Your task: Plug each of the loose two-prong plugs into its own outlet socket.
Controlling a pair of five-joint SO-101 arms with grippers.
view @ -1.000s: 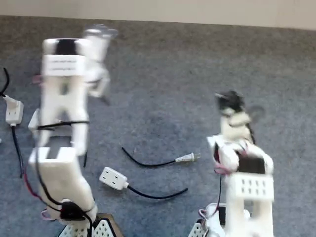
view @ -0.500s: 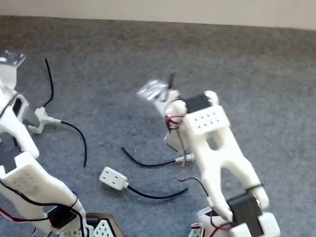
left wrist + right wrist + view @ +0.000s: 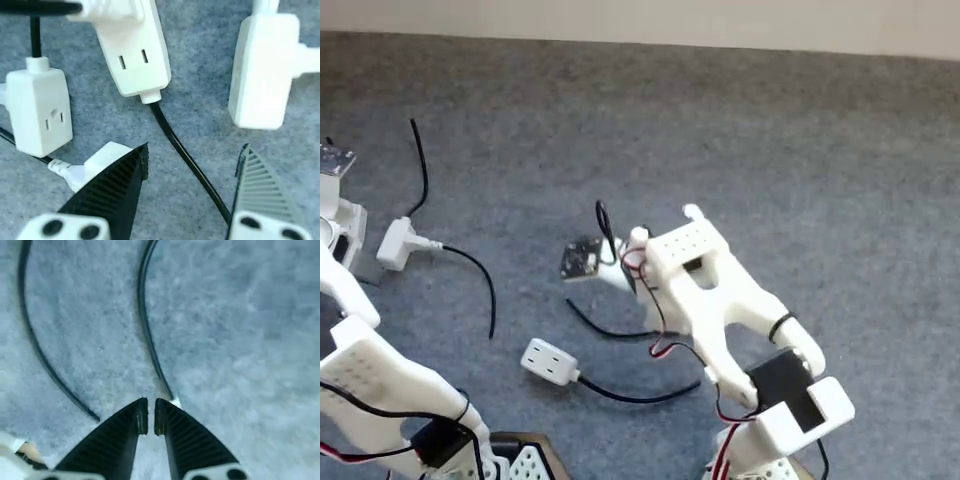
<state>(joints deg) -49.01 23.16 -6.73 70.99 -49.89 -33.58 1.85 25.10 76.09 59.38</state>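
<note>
"What lay under the arms?"

"A grey carpeted surface [image 3: 800,150], with a pale wall strip [image 3: 640,18] along its far edge. A white outlet block [image 3: 548,362] with two sockets on top sat on the carpet."

"And the plugs?"

"From above, a white angled plug [image 3: 398,243] lay well apart from that block, near the left arm. The left wrist view added slots: a white two-slot socket end [image 3: 137,55] sat just past the left gripper [image 3: 195,150], whose jaws were spread wide over a thick black cord [image 3: 185,155]."

"The other gripper?"

"The right gripper [image 3: 151,415] hung beyond the block, jaws all but pressed together, pinching nothing I could make out. A thin black cord [image 3: 146,325] ended just beside its tips."
</note>
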